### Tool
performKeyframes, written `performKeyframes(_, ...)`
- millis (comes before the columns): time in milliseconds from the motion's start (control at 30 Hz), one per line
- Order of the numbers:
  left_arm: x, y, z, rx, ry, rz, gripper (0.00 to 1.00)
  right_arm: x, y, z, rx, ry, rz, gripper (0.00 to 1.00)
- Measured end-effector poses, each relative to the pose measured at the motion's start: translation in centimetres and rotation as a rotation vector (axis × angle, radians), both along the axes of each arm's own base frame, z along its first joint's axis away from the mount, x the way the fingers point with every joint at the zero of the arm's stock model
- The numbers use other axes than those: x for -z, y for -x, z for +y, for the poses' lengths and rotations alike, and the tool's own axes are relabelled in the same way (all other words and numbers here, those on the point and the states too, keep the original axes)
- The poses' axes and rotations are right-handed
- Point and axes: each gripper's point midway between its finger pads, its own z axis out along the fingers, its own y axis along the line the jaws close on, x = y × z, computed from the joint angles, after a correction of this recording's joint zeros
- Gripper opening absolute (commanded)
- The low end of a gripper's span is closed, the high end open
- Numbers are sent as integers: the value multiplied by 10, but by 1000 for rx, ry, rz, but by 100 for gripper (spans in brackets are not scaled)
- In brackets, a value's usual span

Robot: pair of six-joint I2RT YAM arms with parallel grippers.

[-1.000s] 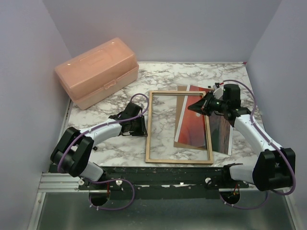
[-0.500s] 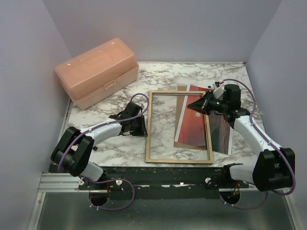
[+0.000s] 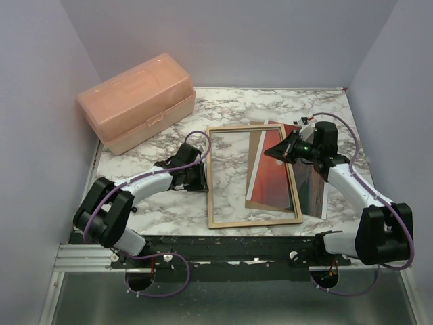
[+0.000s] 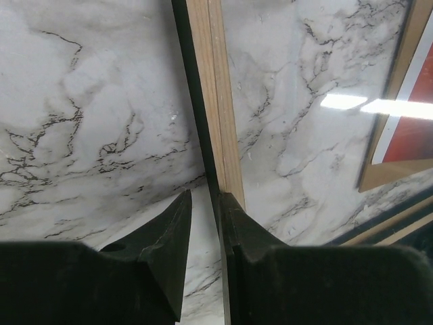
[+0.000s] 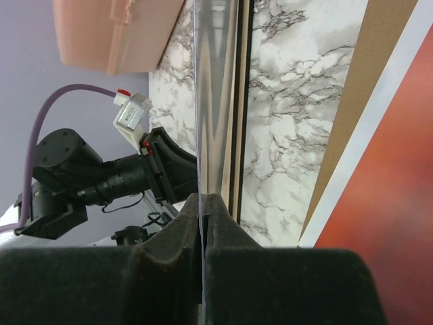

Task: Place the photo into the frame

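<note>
- Top camera: the frame point(image 3: 254, 223) lies tan back up in the middle of the marble table point(image 3: 152, 203). Its right rail crosses the photo point(image 3: 274, 179). The photo lies face up, its red part inside the frame's opening and its dark part out past the right rail. It rests on a brown backing board point(image 3: 256, 145), whose left and near edges stick out from under it.
- Same view: my left gripper point(image 3: 201, 177) sits at the frame's left rail, about halfway along. My right gripper point(image 3: 267, 154) reaches in from the right across the far end of the right rail, fingertips over the opening. A pink plastic box point(image 3: 135, 101) stands at the far left, well apart.
- Left wrist: the fingers straddle the left rail, one on each side. The finger on the opening side lies against the tan wood. A sliver of marble shows between the other finger and the rail's black edge, so I cannot tell whether the rail is actually pinched.
- Right wrist: the fingers are pressed together on the edge of a thin glossy sheet point(image 5: 216, 101), seen edge-on with marble mirrored in it. I cannot tell what this sheet belongs to. To its right run a frame rail, marble, the brown board, then the photo's white border and red print.
</note>
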Motion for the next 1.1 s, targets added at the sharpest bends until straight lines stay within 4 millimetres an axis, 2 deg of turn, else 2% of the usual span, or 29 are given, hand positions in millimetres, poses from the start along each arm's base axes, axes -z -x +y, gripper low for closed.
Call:
performKeyframes(400, 0, 0, -1, 8, -1, -1, 23, 3, -5, -2, -35, 42, -14, 0)
performKeyframes(700, 0, -1, -1, 14, -1, -2, 22, 6, 0, -3, -39, 58, 27, 0)
performKeyframes(1100, 0, -1, -1, 18, 0, -2, 22, -1, 0, -6, -19, 82, 38, 0)
